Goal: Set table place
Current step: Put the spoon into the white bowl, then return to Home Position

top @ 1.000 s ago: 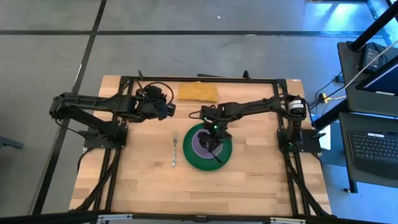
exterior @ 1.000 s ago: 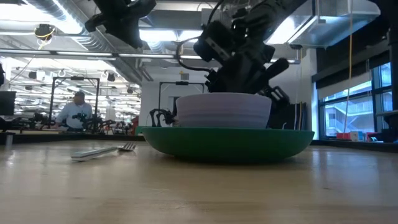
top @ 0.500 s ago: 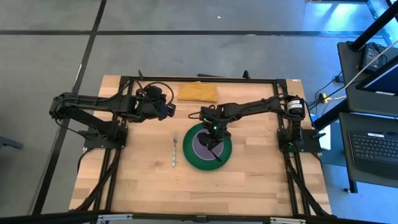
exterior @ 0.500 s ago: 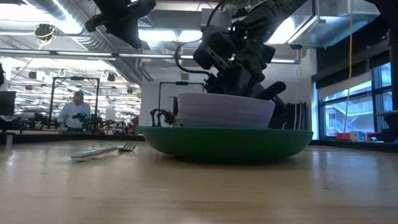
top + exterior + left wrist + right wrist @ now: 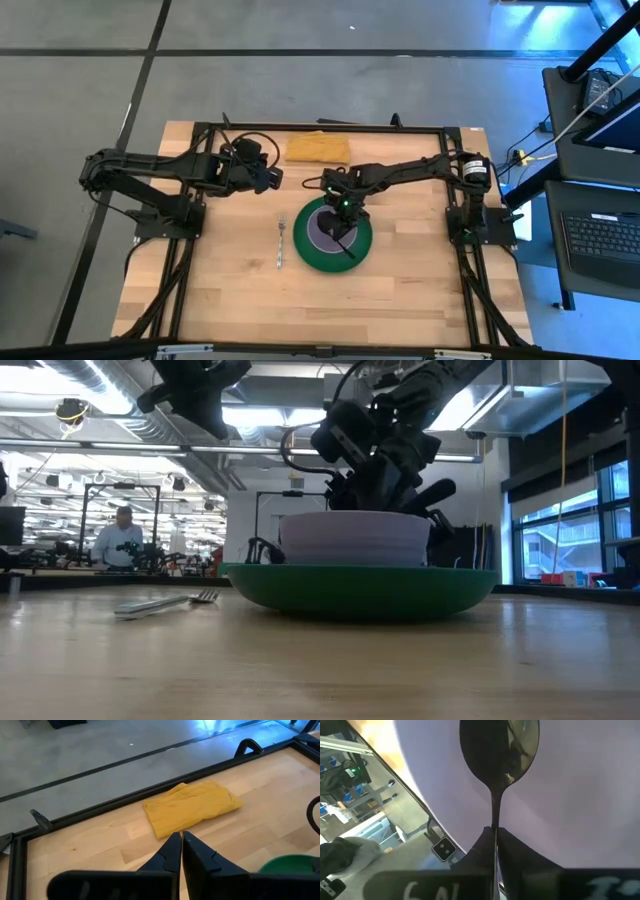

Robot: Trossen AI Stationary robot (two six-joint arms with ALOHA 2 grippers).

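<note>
A round green plate (image 5: 310, 250) lies on the light-wood table (image 5: 420, 300), and the pale lilac bowl (image 5: 322, 232) stands in it; both also show in the low view, the bowl (image 5: 352, 538) on the plate (image 5: 360, 588). My right gripper (image 5: 345, 228) is over the bowl, shut on the dark-bowled spoon (image 5: 499, 745), whose bowl end is inside the lilac bowl. The metal fork (image 5: 281, 243) lies flat on the table left of the plate. My left gripper (image 5: 272, 178) is shut and empty above the table, between the far left and the plate. My right gripper pinches the spoon's thin handle (image 5: 495, 820) between its two fingers, the fingers lying along the handle. It comes slanting down from the far side. The spoon's dark bowl end points away from the fingers into the lilac bowl (image 5: 580, 780); whether it touches the wall I cannot tell.
A folded yellow cloth (image 5: 318, 148) lies at the table's far edge, also showing in the left wrist view (image 5: 192, 807). A black metal frame (image 5: 330, 128) runs around the far part of the table. Bare wood lies in front of the plate.
My right gripper has moved the spoon a little inside the lilac bowl. The bowl tipped for a moment and now stands level again. Bowl and plate have slid slightly toward the table's left edge.
</note>
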